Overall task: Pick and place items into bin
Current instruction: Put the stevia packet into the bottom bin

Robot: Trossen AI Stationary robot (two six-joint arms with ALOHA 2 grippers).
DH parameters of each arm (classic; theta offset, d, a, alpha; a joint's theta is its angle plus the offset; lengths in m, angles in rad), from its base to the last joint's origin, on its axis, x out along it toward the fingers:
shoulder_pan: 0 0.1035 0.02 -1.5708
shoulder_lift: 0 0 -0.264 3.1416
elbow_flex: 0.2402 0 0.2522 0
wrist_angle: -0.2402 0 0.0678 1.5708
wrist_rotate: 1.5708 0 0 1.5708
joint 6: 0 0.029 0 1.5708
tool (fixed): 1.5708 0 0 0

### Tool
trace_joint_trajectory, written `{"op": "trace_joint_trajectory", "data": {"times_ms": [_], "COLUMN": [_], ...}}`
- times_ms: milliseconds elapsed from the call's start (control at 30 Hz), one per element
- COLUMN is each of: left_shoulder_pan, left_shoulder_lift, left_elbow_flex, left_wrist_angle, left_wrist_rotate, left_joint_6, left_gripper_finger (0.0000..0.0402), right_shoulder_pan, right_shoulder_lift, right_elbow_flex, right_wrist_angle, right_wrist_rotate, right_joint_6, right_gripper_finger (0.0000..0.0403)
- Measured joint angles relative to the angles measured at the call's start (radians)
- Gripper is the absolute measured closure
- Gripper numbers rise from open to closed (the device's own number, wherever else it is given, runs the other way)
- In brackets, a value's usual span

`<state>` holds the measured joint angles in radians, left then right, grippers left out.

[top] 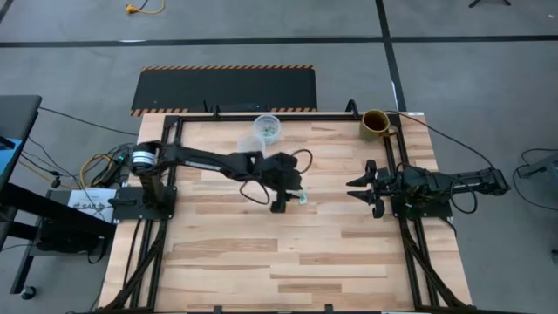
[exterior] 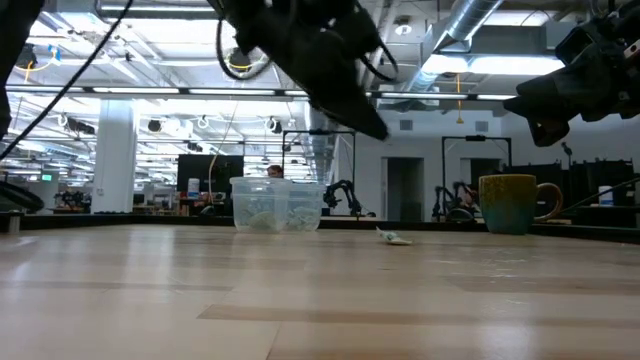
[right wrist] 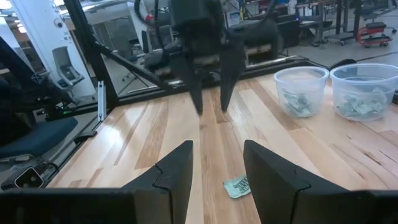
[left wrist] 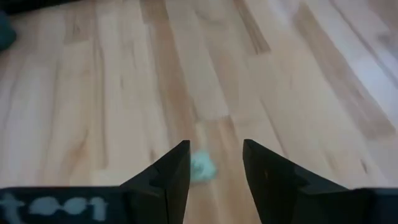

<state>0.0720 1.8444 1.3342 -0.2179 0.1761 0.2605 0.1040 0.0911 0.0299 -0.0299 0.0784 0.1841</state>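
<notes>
Pale wooden plank table (top: 261, 253), framed by dark rails. At the far edge, two clear plastic cups (top: 268, 127) side by side, each holding green-and-white wrapped pieces. At the far right corner, a green-and-yellow mug (top: 376, 124), handle turned outward. Near the middle, one small green-and-white wrapped piece (right wrist: 237, 186) flat on the boards, well apart from cups and mug.
</notes>
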Motion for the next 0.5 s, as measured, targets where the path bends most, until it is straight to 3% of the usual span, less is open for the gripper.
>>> {"op": "trace_joint_trajectory", "data": {"times_ms": [167,500], "left_shoulder_pan": [-0.026,-0.027], "left_shoulder_lift": [0.109,0.233], "left_elbow_flex": [0.0,0.005], "left_wrist_angle": [0.124,0.158], "left_wrist_rotate": [0.0,-0.068], "left_joint_6": [-0.135,-0.276], "left_gripper_finger": [0.0264,0.0265], "right_shoulder_pan": [0.0,0.0], "right_shoulder_lift": [0.0,0.0], "right_elbow_flex": [0.0,0.0], "right_wrist_angle": [0.002,0.001], "right_wrist_rotate": [0.0,0.0], "right_joint_6": [0.0,0.0], "right_gripper_finger": [0.0267,0.0267]}}
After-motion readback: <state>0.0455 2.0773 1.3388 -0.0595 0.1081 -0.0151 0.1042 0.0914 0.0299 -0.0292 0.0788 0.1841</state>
